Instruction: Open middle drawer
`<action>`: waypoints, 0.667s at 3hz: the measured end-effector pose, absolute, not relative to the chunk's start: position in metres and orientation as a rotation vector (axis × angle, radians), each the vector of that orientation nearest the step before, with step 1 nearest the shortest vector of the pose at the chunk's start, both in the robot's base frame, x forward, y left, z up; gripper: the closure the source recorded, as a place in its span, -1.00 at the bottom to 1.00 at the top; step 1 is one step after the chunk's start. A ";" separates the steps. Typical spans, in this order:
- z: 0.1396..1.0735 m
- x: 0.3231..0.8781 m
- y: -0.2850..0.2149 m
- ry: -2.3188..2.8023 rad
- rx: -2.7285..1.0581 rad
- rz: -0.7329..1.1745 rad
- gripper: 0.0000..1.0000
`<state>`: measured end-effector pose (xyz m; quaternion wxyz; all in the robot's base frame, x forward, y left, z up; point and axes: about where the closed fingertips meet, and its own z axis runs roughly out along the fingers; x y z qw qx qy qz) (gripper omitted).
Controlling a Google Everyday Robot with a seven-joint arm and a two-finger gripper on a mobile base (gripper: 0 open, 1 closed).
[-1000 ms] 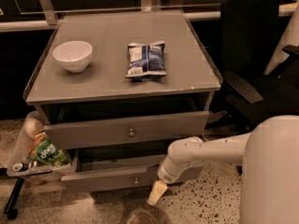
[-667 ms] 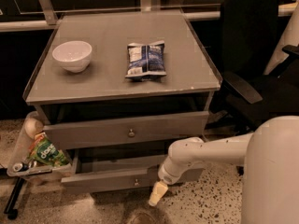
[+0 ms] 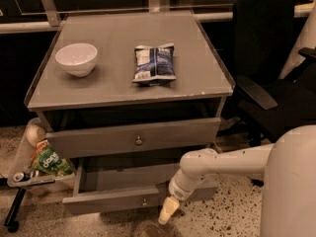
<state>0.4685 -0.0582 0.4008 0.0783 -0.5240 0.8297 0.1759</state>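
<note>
Camera view: pincer [image 3: 166, 215] at open middle drawer [image 3: 108, 202].

1 end effector [image 3: 166, 214] near 2 drawers [image 3: 98, 141]

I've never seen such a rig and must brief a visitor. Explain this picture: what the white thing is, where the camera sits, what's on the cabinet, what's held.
The white tube coming in from the right is the robot's single arm. Its cream-tipped claw hangs low, pointing at the floor, just in front of the middle drawer and right of that drawer's knob. The drawer stands pulled out, so its shallow grey box shows. Nothing is seen in the claw. One camera looks down on the cabinet; where it is mounted is not on record. On the grey cabinet top lie a white bowl and a blue snack bag, apart from each other. The drawer above also has a round knob. A black office chair stands to the right, snack packets to the left.
</note>
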 end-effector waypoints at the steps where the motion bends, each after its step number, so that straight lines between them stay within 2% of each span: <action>1: 0.399 0.441 -0.063 2.528 -1.556 0.576 -1.00; 2: 0.400 0.441 -0.063 2.528 -1.556 0.577 -1.00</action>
